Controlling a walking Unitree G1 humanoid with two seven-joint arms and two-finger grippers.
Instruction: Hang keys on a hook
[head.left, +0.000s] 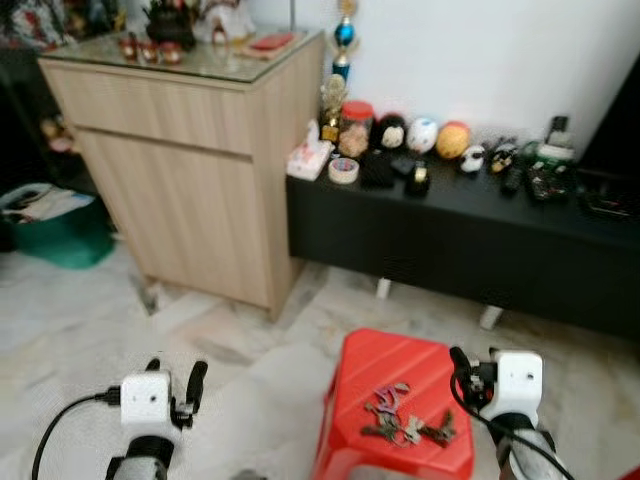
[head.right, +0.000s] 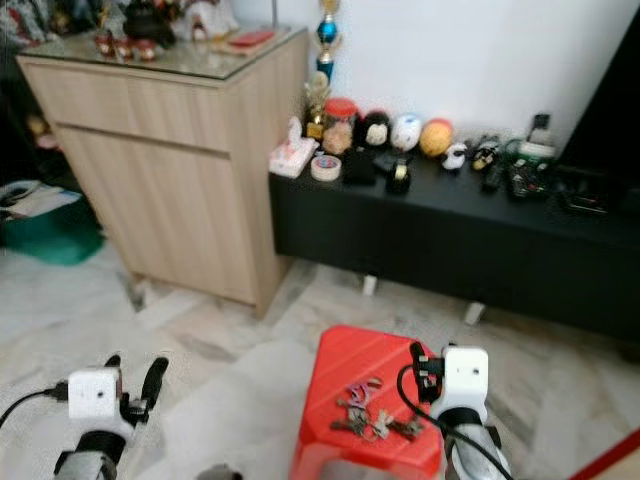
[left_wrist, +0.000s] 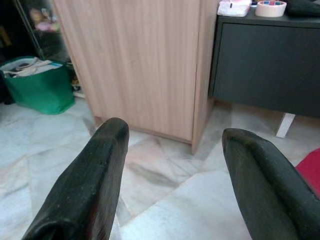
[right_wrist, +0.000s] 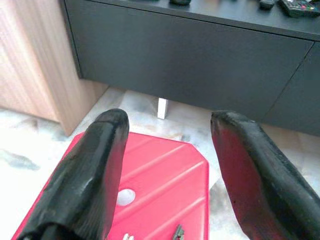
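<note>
I am seeing the right gripper (right_wrist: 167, 170) hanging wide open over the red stool (head.left: 395, 385), holding nothing. The keys (head.left: 405, 420) are lying there. The left gripper (left_wrist: 172, 175) is gaping too, empty.

Camera layout: stereo head pair plus two wrist cameras.

Both eye views look forward and down from the head at the red stool (head.left: 395, 405), wooden cabinet (head.left: 190, 150) and black bench (head.right: 450, 225), the right eye offset slightly sideways. Left wrist view sits low over the marble floor (left_wrist: 170, 195), facing the cabinet front, bench corner at its edge. Right wrist view looks close along its fingers (right_wrist: 90, 170) over the stool toward the bench front.
</note>
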